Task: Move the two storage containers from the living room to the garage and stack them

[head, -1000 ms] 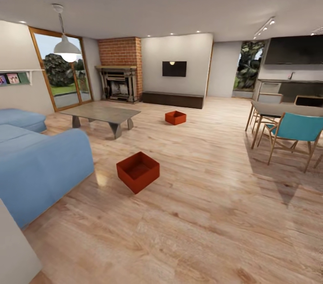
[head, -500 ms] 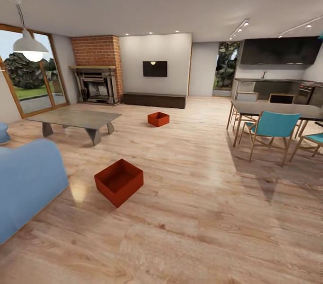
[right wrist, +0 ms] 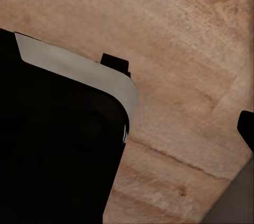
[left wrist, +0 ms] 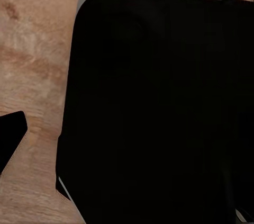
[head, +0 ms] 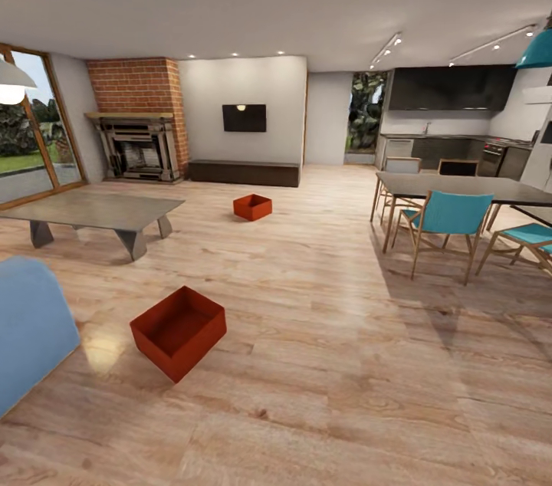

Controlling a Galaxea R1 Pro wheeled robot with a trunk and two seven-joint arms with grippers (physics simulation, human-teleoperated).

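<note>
Both storage containers are still in the living room, so the job has hardly begun. The nearer red-orange bin (head: 179, 331) sits open-topped on the light wood plank floor (head: 345, 363) at the near left, turned cornerwise, just right of the blue sofa (head: 29, 325). The farther bin (head: 253, 206) rests well apart from it, deeper in the room, between the grey low table (head: 92, 211) on the left and the dark low cabinet (head: 244, 172) under the wall television (head: 244, 118). Neither has been lifted, nothing is stacked, and the garage is nowhere in sight; by my reckoning every step remains: fetching each bin, carrying it out, setting one down on concrete and the other on top.

Beyond them stand the brick fireplace (head: 138, 122) at the far left, and on the right the dining table (head: 460, 188) with its teal chairs (head: 448, 221) and the dark kitchen behind.

Neither wrist camera gives me the tools plainly: each looks down on plank flooring past a large black body with a pale edge (right wrist: 79, 73), so I cannot tell whether either tool is released or clenched.

Against the earlier pictures, the whole scene has slid leftwards across the head view: the sofa has mostly left the picture, the pendant lamp is nearly gone, and more of the dining side and kitchen has come in. That reads as the camera swinging right, not the bins shifting; they keep their places relative to table and fireplace
</note>
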